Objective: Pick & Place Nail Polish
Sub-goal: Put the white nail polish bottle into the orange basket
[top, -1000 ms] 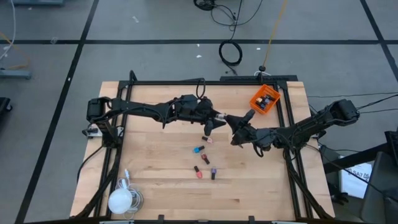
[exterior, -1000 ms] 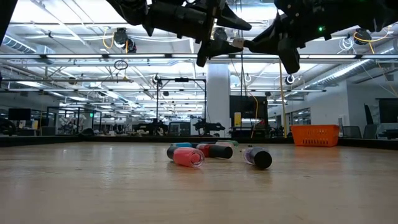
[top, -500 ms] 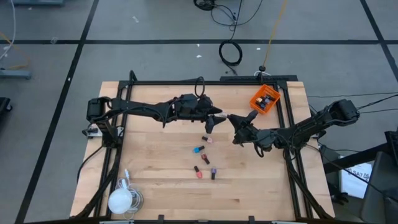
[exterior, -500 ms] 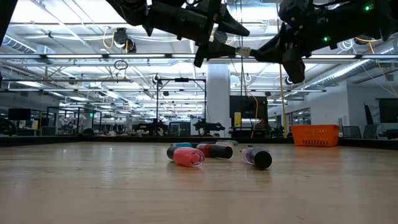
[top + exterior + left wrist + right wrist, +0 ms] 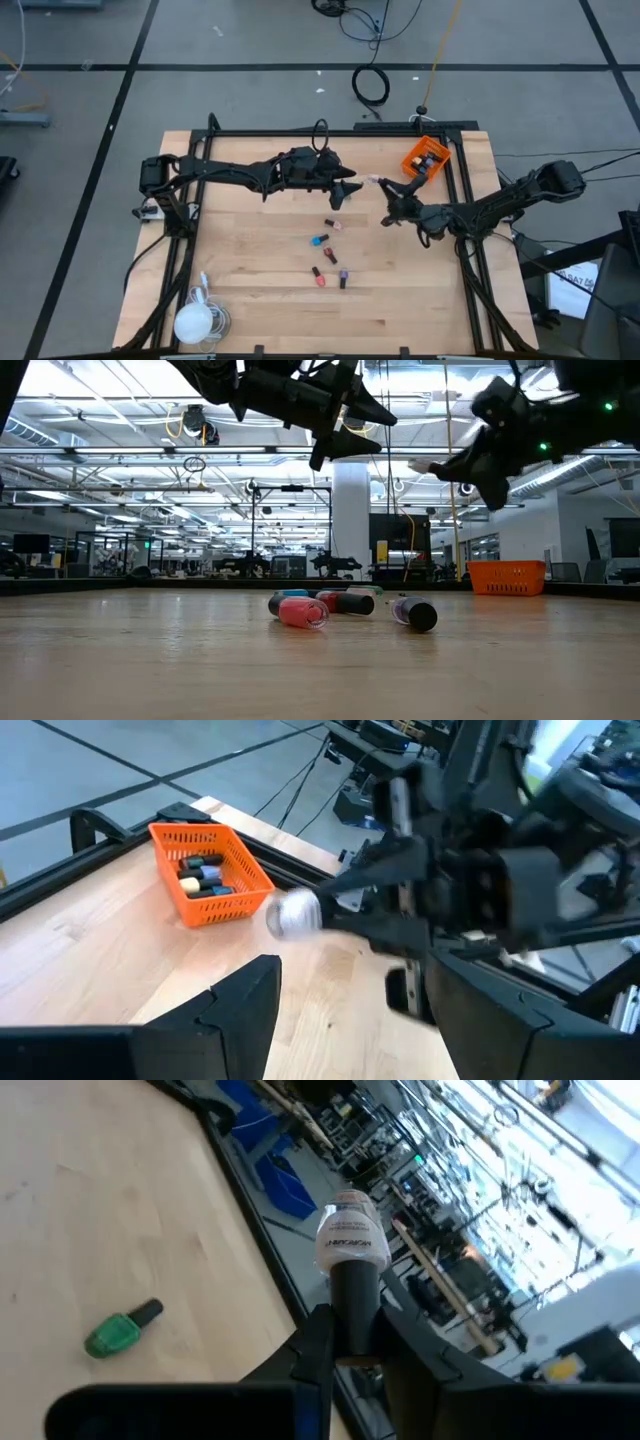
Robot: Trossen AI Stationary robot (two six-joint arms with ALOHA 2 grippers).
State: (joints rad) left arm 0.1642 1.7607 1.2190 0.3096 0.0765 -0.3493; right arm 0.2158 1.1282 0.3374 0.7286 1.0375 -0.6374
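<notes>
Showing white-labelled bottle (image 5: 350,1240) (print unreadable)

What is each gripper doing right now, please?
Left gripper: open, holding nothing, above the table.
Right gripper: closed on a pale nail polish bottle by its dark cap, near the orange bin.

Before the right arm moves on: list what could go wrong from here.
The right gripper pinches the pale bottle only by its dark cap, so it may slip out. The open left gripper hangs close by and might get clipped. The orange bin already holds bottles; a drop could bounce out.
</notes>
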